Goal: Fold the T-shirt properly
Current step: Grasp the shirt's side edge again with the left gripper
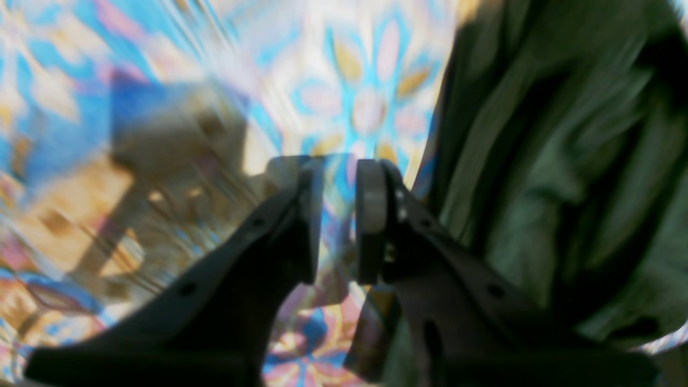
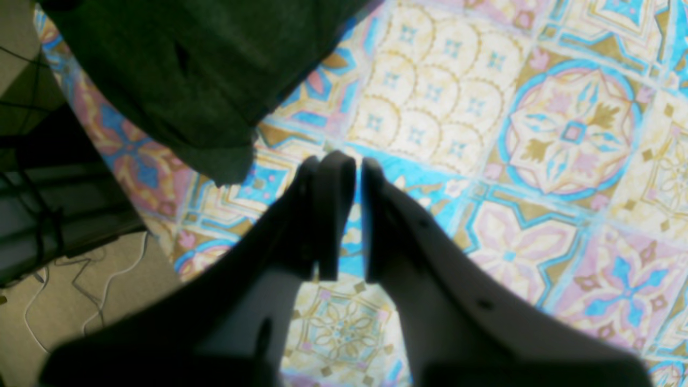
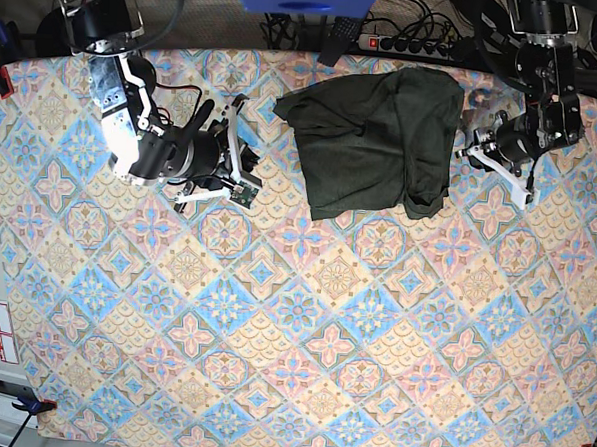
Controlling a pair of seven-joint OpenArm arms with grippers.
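Lying bunched at the far middle of the patterned surface, the T-shirt is flanked by both arms. The left gripper and right gripper are each seen slightly parted and empty. A fold appears partly made, though the left wrist view is blurred; a fresh grasp of an edge is called for next.

Dark olive-green heathered knit T-shirt, lying rumpled at the far side of my table.
I see it partly folded into a rough block, creased, one edge doubled under, flat on the patterned cloth.
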